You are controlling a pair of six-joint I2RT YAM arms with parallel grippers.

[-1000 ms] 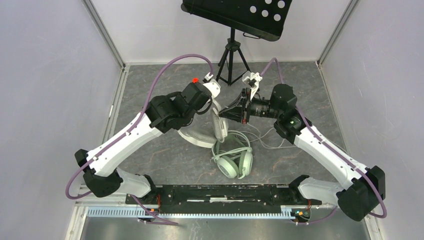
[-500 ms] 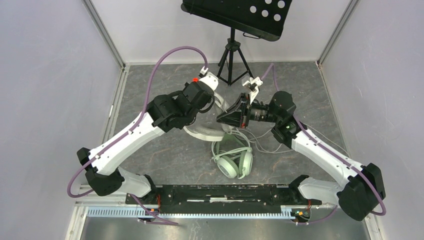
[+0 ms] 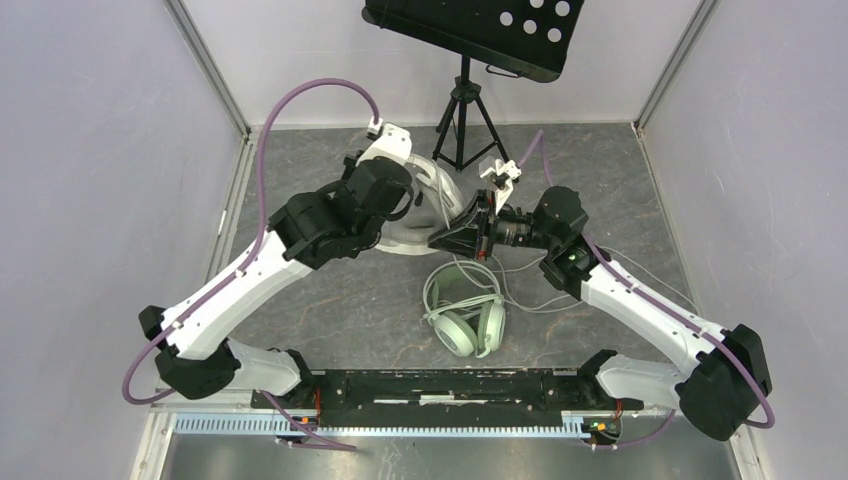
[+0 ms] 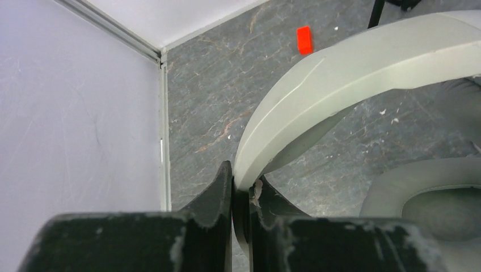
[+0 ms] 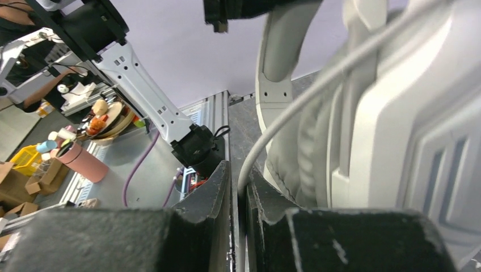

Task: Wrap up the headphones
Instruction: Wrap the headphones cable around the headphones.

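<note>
The white-grey headphones (image 3: 437, 180) hang off the floor between the two arms. My left gripper (image 3: 415, 205) is shut on their headband (image 4: 340, 73), which curves up and right from the jaws (image 4: 243, 190); one earcup cushion (image 4: 431, 198) lies below on the right. My right gripper (image 3: 435, 240) is shut on their thin pale cable (image 5: 295, 107), which runs out of the narrow jaws (image 5: 240, 187) and up past the chevron-marked earcup (image 5: 408, 113). The mint-green headphones (image 3: 466, 322) lie flat on the floor nearer the arm bases, touched by neither gripper.
Loose cable loops (image 3: 530, 290) trail across the grey floor under the right arm. A black tripod (image 3: 462, 120) with a tilted black board (image 3: 470, 30) stands at the back. A small red marker (image 4: 304, 39) lies on the floor. Pale walls close in on both sides.
The left arm has carried the white-grey headphones up and toward the far left. The right gripper followed to the left along the cable, its jaws slightly less tight.
</note>
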